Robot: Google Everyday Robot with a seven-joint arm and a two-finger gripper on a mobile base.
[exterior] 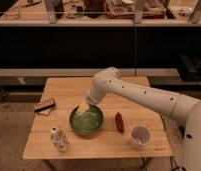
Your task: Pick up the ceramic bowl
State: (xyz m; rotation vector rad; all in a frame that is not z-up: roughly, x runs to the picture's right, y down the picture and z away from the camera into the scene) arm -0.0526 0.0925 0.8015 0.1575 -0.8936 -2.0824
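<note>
Wood makes up the surface (pixel 64 90) that carries everything, pale and rectangular. My arm (pixel 144 95) stretches in from the right side of the view, white, bending at a rounded joint above the far half of the surface and angling down toward the left.

My end effector (pixel 84 107) is at the far-left rim of the ceramic bowl (pixel 88 122), its pale tip over the edge and dipping toward the inside. Whether it is open or closed, or has hold of the rim, I cannot tell.

The ceramic bowl rests on the surface, near the middle and a little toward the front, dark green outside and lighter green inside. Just to its right lies a small dark reddish object (pixel 119 122). Beyond that, near the front right corner, a white cup (pixel 140 135) stands upright. Front-left of the bowl stands a small whitish bottle (pixel 58 139). At the left edge lies a flat dark-and-white object (pixel 44 105), apart from the bowl.
</note>
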